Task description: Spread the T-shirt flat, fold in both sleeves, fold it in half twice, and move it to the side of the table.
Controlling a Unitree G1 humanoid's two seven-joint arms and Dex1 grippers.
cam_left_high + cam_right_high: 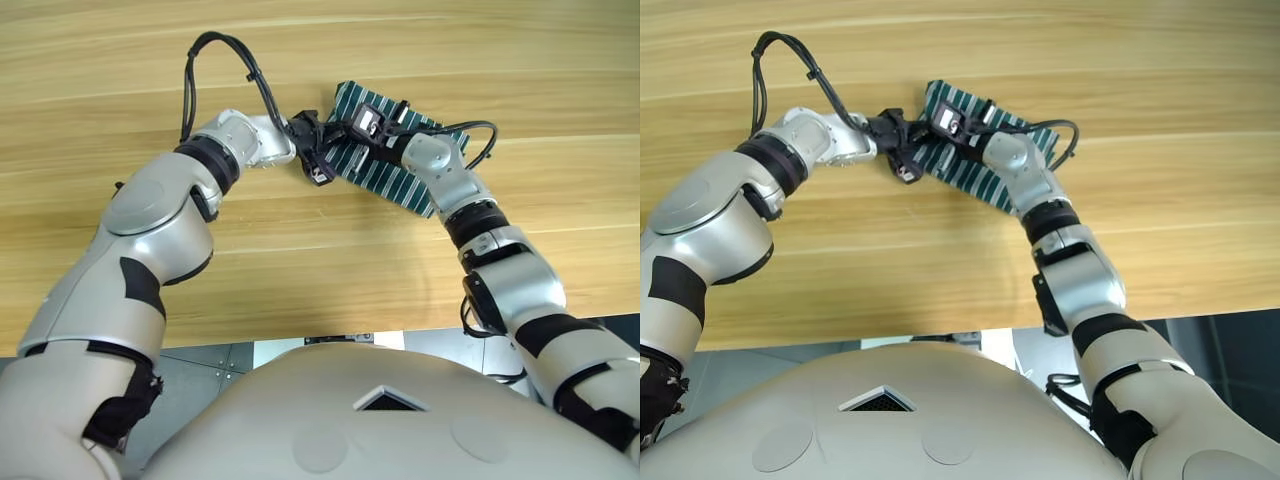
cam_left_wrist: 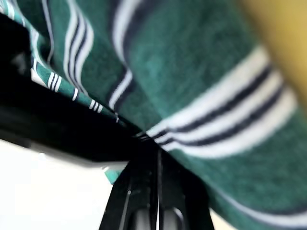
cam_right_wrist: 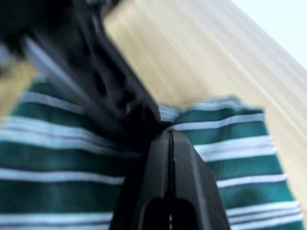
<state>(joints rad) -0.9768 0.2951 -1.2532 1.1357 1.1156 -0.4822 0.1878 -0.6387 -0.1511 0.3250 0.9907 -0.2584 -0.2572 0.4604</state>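
Folded green T-shirt with white and dark stripes (image 1: pixel 375 172) lay on the pale wooden counter (image 1: pixel 300 60) at 12 o'clock, long axis running 10 to 4 o'clock. Left gripper (image 2: pixel 152 149) was at its 9 o'clock edge, clenched on the cloth. Right gripper (image 3: pixel 169 133) sat at the 11 o'clock corner, fingers pressed together; pinching cloth or not, unclear. Both arms were bent inward, wrists nearly meeting.

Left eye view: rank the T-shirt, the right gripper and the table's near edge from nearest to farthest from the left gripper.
1. T-shirt: at the left gripper's fingertips.
2. right gripper: just beside it, over the shirt's left end.
3. table's near edge: farthest, back toward the robot.
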